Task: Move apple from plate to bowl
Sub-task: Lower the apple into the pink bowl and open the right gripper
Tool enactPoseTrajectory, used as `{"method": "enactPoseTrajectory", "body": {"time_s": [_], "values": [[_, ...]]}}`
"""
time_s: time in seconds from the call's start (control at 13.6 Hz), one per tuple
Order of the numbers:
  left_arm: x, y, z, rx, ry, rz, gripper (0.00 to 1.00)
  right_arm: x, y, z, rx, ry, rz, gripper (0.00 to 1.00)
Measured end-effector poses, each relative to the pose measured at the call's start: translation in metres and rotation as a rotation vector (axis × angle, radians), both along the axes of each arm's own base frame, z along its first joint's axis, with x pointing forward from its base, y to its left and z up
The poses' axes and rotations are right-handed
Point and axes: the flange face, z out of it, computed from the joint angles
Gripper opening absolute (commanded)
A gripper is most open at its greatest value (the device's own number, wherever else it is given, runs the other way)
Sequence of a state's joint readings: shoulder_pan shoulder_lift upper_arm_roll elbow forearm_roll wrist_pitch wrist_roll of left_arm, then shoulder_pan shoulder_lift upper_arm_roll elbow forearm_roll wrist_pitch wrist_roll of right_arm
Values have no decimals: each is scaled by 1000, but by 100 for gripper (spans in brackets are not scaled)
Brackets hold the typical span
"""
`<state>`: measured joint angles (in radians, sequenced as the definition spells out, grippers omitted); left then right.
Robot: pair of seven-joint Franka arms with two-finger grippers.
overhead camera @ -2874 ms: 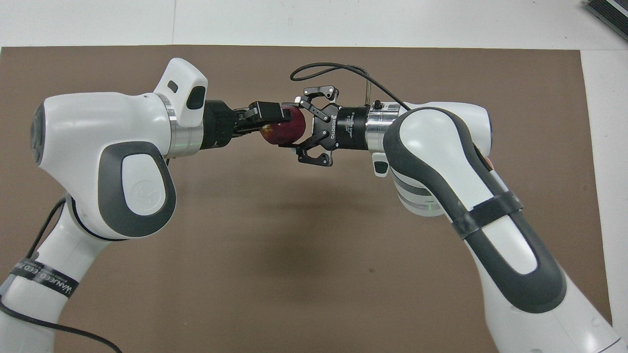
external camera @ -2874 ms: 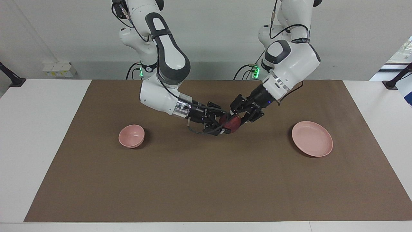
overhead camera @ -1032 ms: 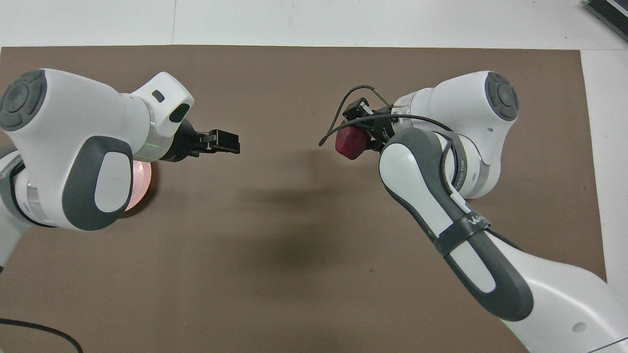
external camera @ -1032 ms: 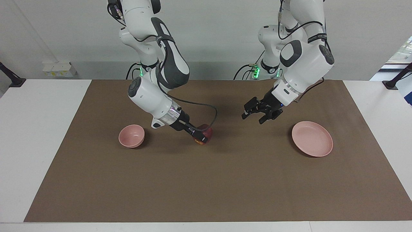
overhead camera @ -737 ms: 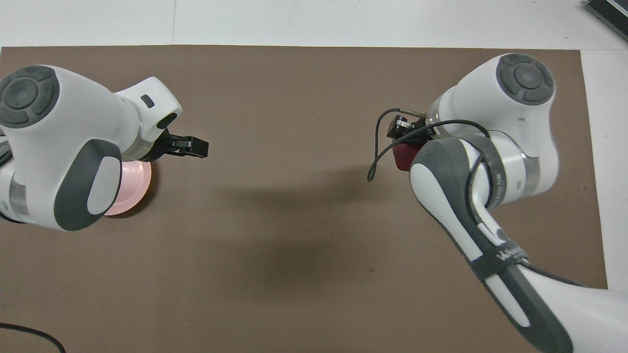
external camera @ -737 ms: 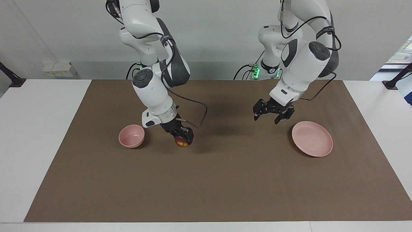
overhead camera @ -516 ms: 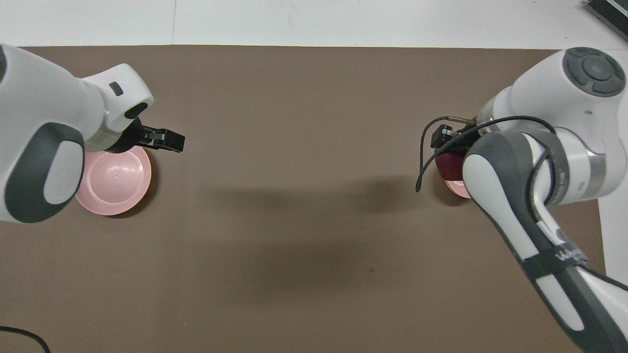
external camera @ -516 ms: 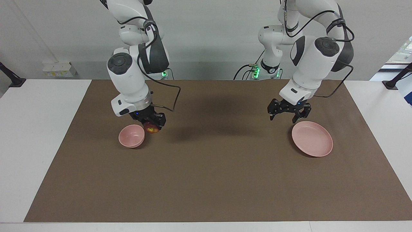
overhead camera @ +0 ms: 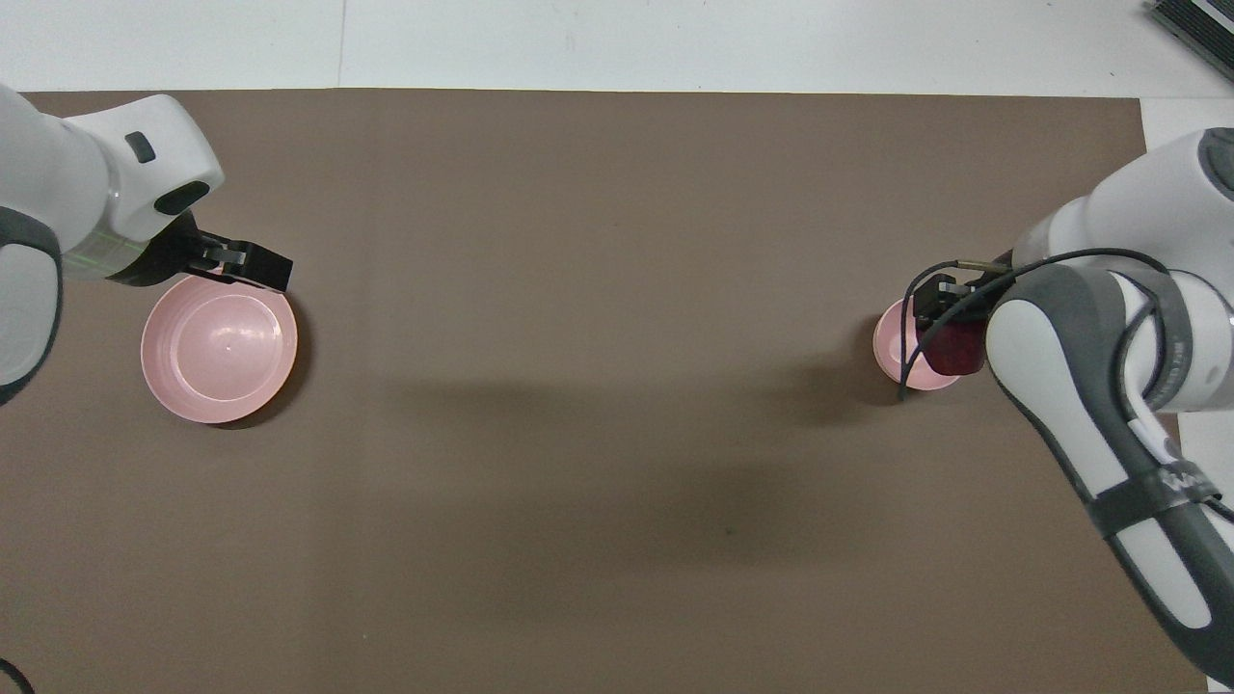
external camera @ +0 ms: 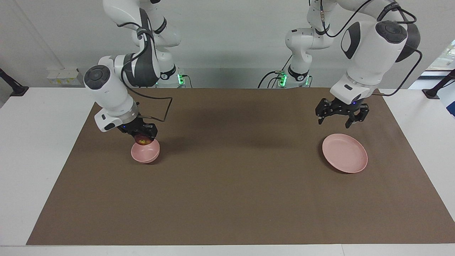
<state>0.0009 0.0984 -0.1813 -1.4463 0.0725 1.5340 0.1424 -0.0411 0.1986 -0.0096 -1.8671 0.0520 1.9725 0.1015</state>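
Note:
The dark-red apple hangs in my right gripper, which is shut on it. It sits right over the mouth of the small pink bowl; whether it touches the bowl I cannot tell. The wide pink plate lies bare at the left arm's end of the mat. My left gripper is open with nothing in it, raised over the mat by the plate's edge that lies farther from the robots.
A brown mat covers most of the white table. A black cable loops off the right wrist above the bowl. Nothing else stands on the mat.
The right arm has swung toward its own end of the table, carrying the apple from the middle of the table to over the bowl's mouth. The left gripper, open, has drawn back and risen near the plate.

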Motion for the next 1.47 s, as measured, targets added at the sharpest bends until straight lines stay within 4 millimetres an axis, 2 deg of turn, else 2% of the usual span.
{"method": "enactPoseTrajectory", "body": {"time_s": [0.29,0.44,0.74,0.81,0.96,1.11,1.25,1.47], "values": [[-18,12,42,-28,-35,24,100,11,10,-23,30,-17,-11,0],[-25,10,48,-49,-37,23,100,16,16,-26,38,-23,-20,0],[-26,12,45,-56,-25,28,100,19,21,-34,37,-20,-30,0],[-26,12,45,-55,-22,28,100,19,21,-38,37,-17,-30,6],[-26,17,44,-54,-18,36,100,20,21,-47,37,-4,-31,26],[-25,23,44,-54,-18,49,100,21,21,-58,37,8,-31,53],[-25,25,44,-55,-18,52,100,23,21,-63,36,6,-32,100],[-24,26,45,-56,-24,53,100,26,21,-57,36,-8,-32,100]]}}
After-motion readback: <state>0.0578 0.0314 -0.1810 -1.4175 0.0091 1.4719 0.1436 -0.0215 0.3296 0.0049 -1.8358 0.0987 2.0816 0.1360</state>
